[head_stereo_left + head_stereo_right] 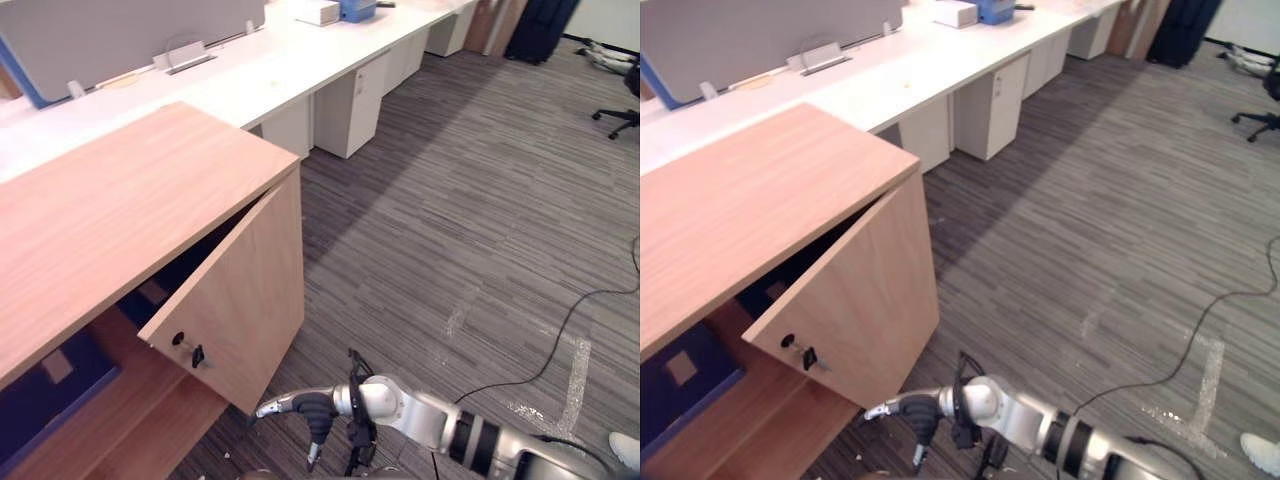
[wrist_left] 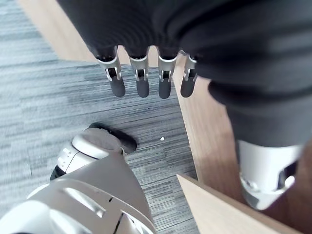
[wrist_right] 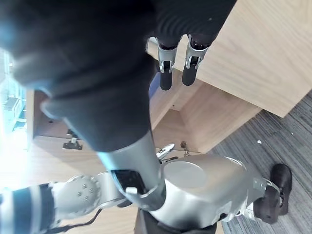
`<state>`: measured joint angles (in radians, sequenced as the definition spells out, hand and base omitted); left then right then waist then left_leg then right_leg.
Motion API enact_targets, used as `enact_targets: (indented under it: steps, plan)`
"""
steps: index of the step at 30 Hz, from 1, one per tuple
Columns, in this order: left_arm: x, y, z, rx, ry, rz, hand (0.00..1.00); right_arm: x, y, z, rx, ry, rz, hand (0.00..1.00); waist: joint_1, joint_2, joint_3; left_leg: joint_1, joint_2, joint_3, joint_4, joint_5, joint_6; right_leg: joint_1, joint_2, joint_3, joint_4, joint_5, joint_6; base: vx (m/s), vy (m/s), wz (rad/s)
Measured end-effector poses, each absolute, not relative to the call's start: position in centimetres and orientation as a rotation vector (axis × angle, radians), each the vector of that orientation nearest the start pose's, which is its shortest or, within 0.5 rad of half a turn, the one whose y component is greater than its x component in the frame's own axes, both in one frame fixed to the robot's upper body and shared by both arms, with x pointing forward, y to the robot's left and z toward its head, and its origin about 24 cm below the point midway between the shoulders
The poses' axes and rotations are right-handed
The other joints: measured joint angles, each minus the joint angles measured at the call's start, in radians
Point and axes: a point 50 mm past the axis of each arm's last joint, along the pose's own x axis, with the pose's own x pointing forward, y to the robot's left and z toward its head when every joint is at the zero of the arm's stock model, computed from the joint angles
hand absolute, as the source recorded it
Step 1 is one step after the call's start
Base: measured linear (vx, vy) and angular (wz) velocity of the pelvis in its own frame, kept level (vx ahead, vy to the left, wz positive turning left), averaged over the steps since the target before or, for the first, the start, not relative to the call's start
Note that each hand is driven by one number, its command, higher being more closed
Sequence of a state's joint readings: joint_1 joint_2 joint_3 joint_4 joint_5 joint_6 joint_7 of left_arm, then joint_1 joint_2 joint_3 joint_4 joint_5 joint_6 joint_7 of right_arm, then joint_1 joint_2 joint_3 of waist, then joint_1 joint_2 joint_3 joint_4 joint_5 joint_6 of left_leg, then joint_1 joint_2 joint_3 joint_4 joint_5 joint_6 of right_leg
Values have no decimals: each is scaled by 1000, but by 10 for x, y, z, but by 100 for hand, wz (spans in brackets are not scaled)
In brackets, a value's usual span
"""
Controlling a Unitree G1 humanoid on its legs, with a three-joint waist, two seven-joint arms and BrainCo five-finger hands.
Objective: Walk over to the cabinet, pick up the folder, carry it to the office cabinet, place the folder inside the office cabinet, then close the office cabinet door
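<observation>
Grey striped carpet [image 1: 480, 220], office cabinet [image 1: 110, 200] ajar. The right hand [image 1: 300, 406] has its fingers loose and empty just under the door [image 1: 240, 290]; the blue folder [image 1: 40, 400] lies inside, beyond them. The left hand [image 2: 142, 80] hangs slack. The door looks stiff and free-swinging: push near the key [image 1: 195, 354].

The two eye views look down from high up at the cabinet [image 1: 120, 200], its door [image 1: 235, 300] and the floor [image 1: 480, 220]. The wrist views sit very close: one looks past the left hand [image 2: 141, 83] at that floor, the other past the right hand [image 3: 165, 73] at that cabinet
</observation>
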<state>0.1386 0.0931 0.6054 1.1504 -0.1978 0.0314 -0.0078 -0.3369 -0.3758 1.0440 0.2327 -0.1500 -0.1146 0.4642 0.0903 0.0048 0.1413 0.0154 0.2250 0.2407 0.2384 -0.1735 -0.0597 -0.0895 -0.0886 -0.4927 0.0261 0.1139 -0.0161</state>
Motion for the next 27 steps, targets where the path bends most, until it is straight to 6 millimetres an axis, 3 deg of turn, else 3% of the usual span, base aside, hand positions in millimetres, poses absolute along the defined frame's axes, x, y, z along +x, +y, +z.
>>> enact_targets:
  steps: [1,3,5,7,9,10,12,13,15,17,18,19,20,21,22,24,25,27]
  plan:
    - [35,236,-169,-481,1167,753,0,187,-25,-35,-785,159,1434,0,12,-1,1,-64,27,40,67,-2,55,17,-4,-64,-40,1,3,-32,-52,96]
    - [38,224,-171,-520,1173,741,0,184,-37,-53,-805,249,1353,0,18,1,3,-87,79,201,99,10,81,27,-22,-131,-59,5,9,-9,-48,103]
    - [32,217,-173,-533,1195,734,0,180,-47,-69,-814,334,1275,0,10,0,2,-81,79,239,61,33,50,57,-39,-192,-87,17,27,98,44,106]
    - [33,217,-173,-513,1201,714,0,179,-65,-89,-809,456,1155,0,12,-1,2,-79,43,190,13,79,8,87,-61,-248,-99,27,41,141,106,104]
    - [35,216,-173,-477,1206,682,0,176,-98,-116,-781,659,935,0,14,-3,0,-63,-15,126,-29,96,-19,135,-108,-320,-88,37,73,150,137,100]
    - [37,216,-172,-463,1203,672,0,175,-107,-121,-785,706,878,0,17,-3,0,-64,-28,111,-29,93,-15,143,-125,-335,-72,31,81,195,201,85]
    - [41,215,-171,-407,1200,622,0,165,-140,-139,-771,882,697,0,26,-3,-1,-63,-79,58,-21,75,6,142,-230,-367,80,-14,112,291,331,81]
    - [42,215,-171,-388,1202,605,0,161,-148,-143,-770,920,663,0,26,-2,-2,-63,-88,40,-19,72,10,143,-257,-371,121,-20,111,248,299,96]
    - [47,217,-170,-310,1207,542,0,142,-167,-154,-727,1052,551,0,24,-2,-2,-49,-128,-35,-16,65,23,142,-364,-362,321,-20,100,258,297,106]
    - [54,219,-168,-225,1200,475,0,138,-169,-155,-639,1084,456,0,19,2,1,-36,-132,-103,-16,61,30,118,-393,-280,447,-38,77,170,170,105]
    - [58,218,-167,-187,1195,441,0,139,-167,-155,-590,1083,416,0,16,4,2,-36,-121,-148,-18,62,31,106,-339,-204,448,-128,89,94,38,103]
    - [60,218,-167,-173,1191,430,0,140,-166,-155,-565,1082,396,0,14,5,3,-35,-118,-170,-18,62,31,103,-309,-168,432,-158,85,59,-32,107]
    - [64,219,-166,-129,1187,401,0,137,-166,-156,-515,1093,353,0,8,5,3,-34,-118,-219,-19,63,29,103,-242,-88,380,-205,83,32,-34,89]
    - [66,219,-165,-108,1184,383,0,134,-168,-157,-487,1105,326,0,5,5,3,-35,-121,-245,-20,64,27,103,-210,-35,346,-217,82,39,-81,145]
    - [75,220,-164,-56,1169,341,0,128,-175,-159,-398,1127,228,0,-7,1,4,-50,-143,-319,-20,71,15,103,-151,108,272,-226,83,29,-144,142]
    - [83,223,-161,0,1148,310,0,126,-180,-159,-333,1139,152,0,-25,-31,10,-69,-189,-386,-17,77,0,109,-145,201,240,-237,92,-10,-225,137]
    - [83,220,-162,15,1150,292,0,121,-184,-161,-276,1161,92,0,-26,-23,9,-86,-195,-428,-24,80,-7,116,-137,210,245,-280,124,-21,-236,86]
    - [77,219,-163,17,1164,294,0,118,-186,-162,-207,1170,35,0,-29,-8,6,-83,-160,-458,-57,107,-42,116,-103,187,240,-290,115,2,-230,42]
